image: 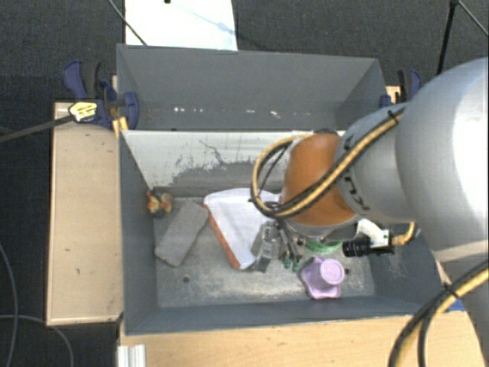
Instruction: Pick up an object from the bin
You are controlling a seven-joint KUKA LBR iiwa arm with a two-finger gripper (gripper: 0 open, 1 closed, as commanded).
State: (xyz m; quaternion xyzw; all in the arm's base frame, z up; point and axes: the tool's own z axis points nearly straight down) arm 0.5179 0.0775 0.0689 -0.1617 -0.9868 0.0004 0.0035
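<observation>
My gripper (269,252) hangs low in the middle of the bin, under the orange wrist cover. It is at the right edge of a white pad with an orange spine (231,224), which lies flat and slanted on the bin floor. A purple plastic piece with a round cap (324,277) lies just right of the gripper, near the front wall. A bit of green (327,245) peeks out above it, mostly hidden by the arm.
A grey oblong block (182,232) lies left of the pad. A small brown and yellow thing (159,202) sits in the far left corner. The arm and its cables cover the right side of the bin.
</observation>
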